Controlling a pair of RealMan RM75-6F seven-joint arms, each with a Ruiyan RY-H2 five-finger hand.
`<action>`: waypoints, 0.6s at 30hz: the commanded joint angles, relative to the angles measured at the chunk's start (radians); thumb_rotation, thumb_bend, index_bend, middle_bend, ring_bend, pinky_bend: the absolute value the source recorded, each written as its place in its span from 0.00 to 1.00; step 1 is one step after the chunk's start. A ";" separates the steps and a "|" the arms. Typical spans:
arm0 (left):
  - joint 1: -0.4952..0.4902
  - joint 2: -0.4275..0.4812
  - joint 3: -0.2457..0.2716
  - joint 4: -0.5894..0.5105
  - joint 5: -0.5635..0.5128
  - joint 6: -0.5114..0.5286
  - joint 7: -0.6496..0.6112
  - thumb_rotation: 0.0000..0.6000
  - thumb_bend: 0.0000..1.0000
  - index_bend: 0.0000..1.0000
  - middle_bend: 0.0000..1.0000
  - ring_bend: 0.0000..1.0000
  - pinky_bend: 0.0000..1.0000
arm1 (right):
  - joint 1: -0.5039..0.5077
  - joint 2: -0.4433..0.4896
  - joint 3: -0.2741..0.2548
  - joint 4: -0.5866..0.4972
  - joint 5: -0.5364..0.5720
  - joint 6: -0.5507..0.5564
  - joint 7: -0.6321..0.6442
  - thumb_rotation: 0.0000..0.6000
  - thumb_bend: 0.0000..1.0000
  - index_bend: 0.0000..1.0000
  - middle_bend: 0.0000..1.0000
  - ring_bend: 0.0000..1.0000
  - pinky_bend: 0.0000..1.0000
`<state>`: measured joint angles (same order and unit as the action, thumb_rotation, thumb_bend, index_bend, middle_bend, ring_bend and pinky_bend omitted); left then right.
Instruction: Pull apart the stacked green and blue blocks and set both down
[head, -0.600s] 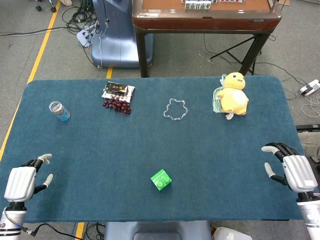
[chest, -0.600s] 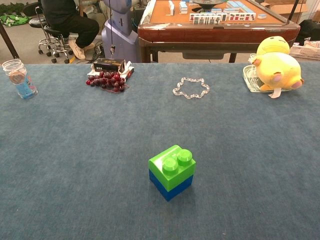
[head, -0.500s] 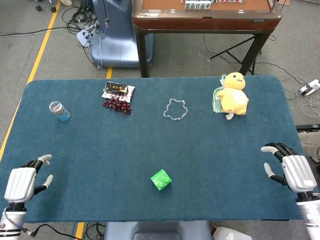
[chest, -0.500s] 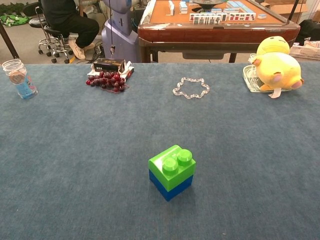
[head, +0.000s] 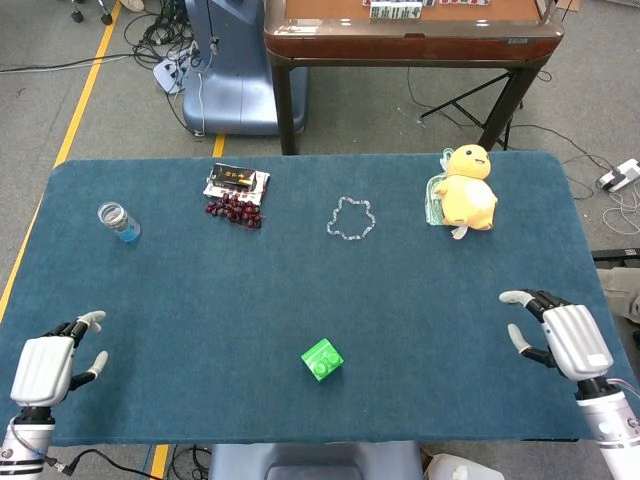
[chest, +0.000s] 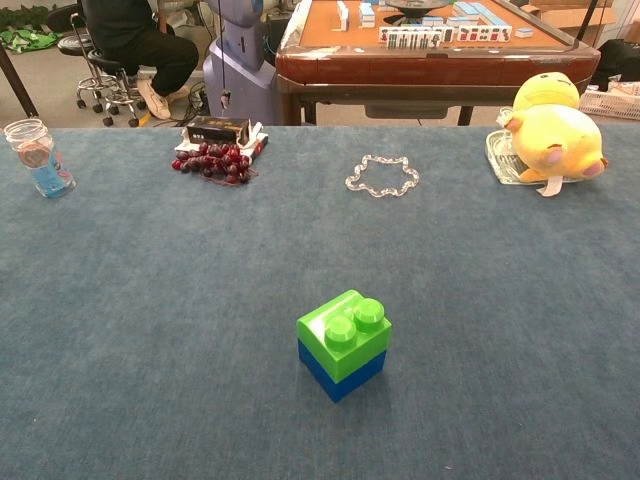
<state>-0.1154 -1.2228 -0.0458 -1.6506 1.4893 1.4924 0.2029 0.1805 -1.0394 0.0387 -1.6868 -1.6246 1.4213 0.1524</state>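
Green block (chest: 345, 331) sits atop blue block (chest: 340, 373), stack on counter (head: 200, 300) btwn my robot hands. Right robot hand (head: 562, 338) & left robot hand (head: 45, 365) both empty, fingers apart. I judge right slightly nearer; stack lies to its left.

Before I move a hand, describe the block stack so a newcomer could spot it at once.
Start at the blue table and look to the middle of its near edge. There stands the block stack, a green block with round studs sitting on a blue block. Nothing else lies near it.
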 joint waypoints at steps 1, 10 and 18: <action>0.003 -0.007 0.002 0.005 0.001 0.002 -0.003 1.00 0.31 0.33 0.40 0.43 0.60 | 0.019 0.010 -0.012 -0.044 -0.061 -0.003 -0.042 1.00 0.40 0.32 0.66 0.63 0.73; 0.011 -0.021 0.008 0.021 0.003 0.008 -0.008 1.00 0.31 0.33 0.40 0.43 0.61 | 0.064 0.034 -0.042 -0.193 -0.202 -0.051 -0.212 1.00 0.59 0.32 0.87 0.82 0.88; 0.010 -0.022 0.006 0.029 0.003 0.005 -0.016 1.00 0.31 0.33 0.40 0.43 0.61 | 0.115 0.014 -0.053 -0.279 -0.250 -0.152 -0.338 1.00 0.85 0.31 0.91 0.86 0.91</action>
<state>-0.1050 -1.2442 -0.0396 -1.6219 1.4925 1.4980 0.1871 0.2816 -1.0182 -0.0108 -1.9480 -1.8649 1.2896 -0.1642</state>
